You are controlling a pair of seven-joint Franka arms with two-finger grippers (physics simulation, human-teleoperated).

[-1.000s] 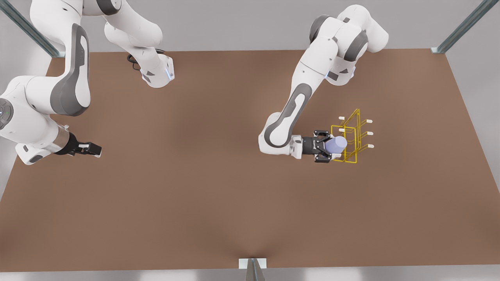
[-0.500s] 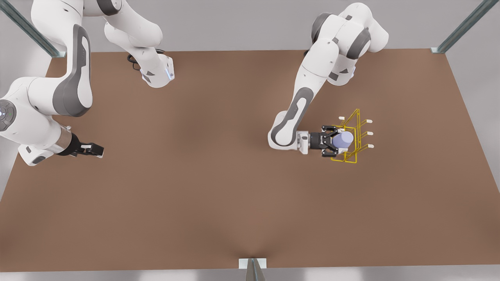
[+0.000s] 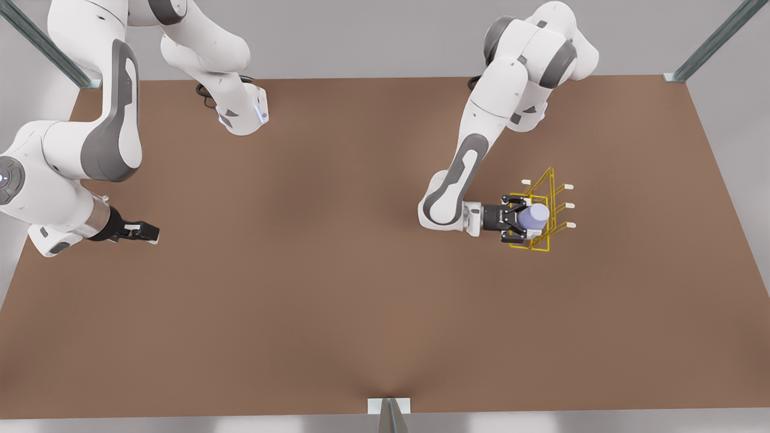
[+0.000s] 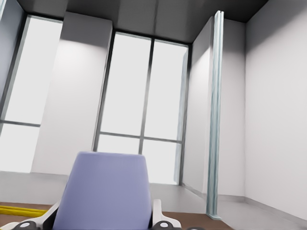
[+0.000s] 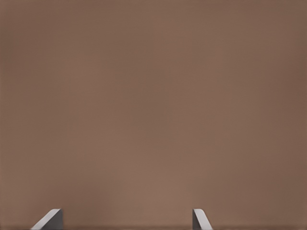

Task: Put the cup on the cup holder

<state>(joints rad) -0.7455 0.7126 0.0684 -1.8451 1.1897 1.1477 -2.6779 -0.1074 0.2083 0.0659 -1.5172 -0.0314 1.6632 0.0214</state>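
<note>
Since a second ago the cup-carrying arm has pushed further toward the front view's right, taking the cup into the cup holder's frame; the other arm barely shifted.

Left to right in the front view:

- Right gripper point(image 3: 149, 232) sits at the far left over bare desk point(image 3: 313, 288), arm waiting. Its wrist view looks straight down at brown desk point(image 5: 153, 96), with two pale fingertips point(image 5: 48, 219) set well apart and nothing between them, so the fingers are open.
- Left gripper point(image 3: 521, 220) is at the right side, wrist horizontal, fingers closed on the cup point(image 3: 533, 215). In the left wrist view the cup point(image 4: 103, 191) sits between the fingers point(image 4: 160, 216), narrow end up.
- Cup is lavender-blue, held upside down in the grasp, overlapping the yellow wire of the cup holder point(image 3: 544, 239) at its near loop. Cannot tell whether it is seated on a prong or touching the wire.
- Cup holder stands upright on the desk, white-capped prongs sticking out to both sides. A strip of its yellow wire point(image 4: 19, 211) shows beside the cup in the left wrist view.
</note>
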